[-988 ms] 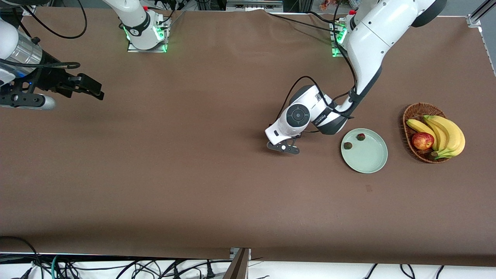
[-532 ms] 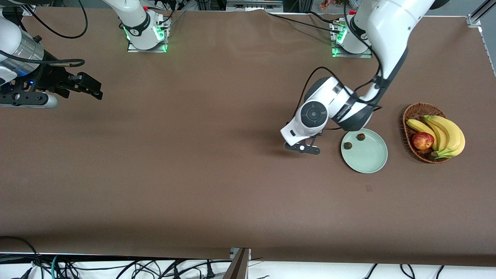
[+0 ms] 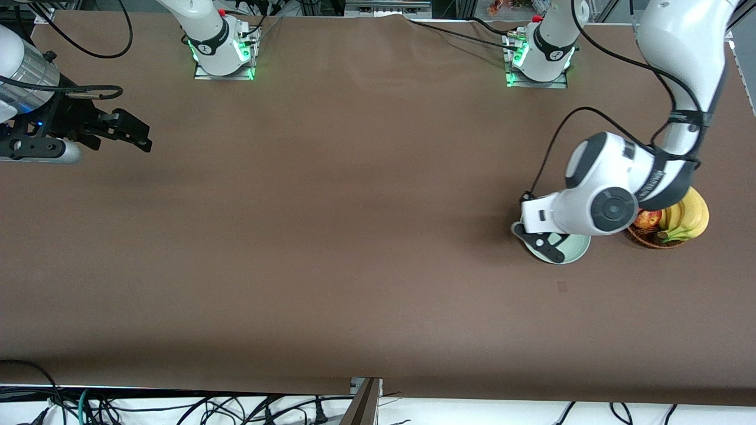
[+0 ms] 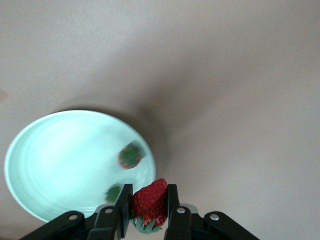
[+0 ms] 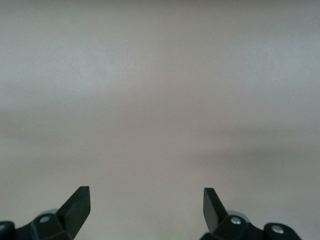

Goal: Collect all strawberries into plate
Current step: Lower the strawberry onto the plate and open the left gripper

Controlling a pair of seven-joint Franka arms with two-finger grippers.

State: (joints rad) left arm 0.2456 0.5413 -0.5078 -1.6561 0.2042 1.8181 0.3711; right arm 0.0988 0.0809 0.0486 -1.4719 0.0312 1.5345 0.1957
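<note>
My left gripper (image 4: 148, 190) is shut on a red strawberry (image 4: 150, 204) with a green cap, held between both fingers. It hangs over the rim of the pale mint-green plate (image 4: 55, 160) on the side toward the right arm's end. Two more strawberries (image 4: 131, 156) (image 4: 114, 193) lie in the plate close to that rim. In the front view the left gripper (image 3: 540, 242) and wrist cover most of the plate (image 3: 576, 251) and hide its berries. My right gripper (image 3: 134, 133) waits open over bare cloth at the right arm's end, its fingers (image 5: 77, 202) wide apart with nothing between them.
A brown wicker basket (image 3: 649, 241) with bananas (image 3: 688, 215) and a red-yellow apple (image 3: 648, 218) stands beside the plate toward the left arm's end, partly covered by the left arm. Brown cloth covers the table (image 3: 331, 224).
The left arm has swung from over bare cloth toward the left arm's end and now hangs over the plate, still shut on its strawberry. The right arm has barely shifted.
</note>
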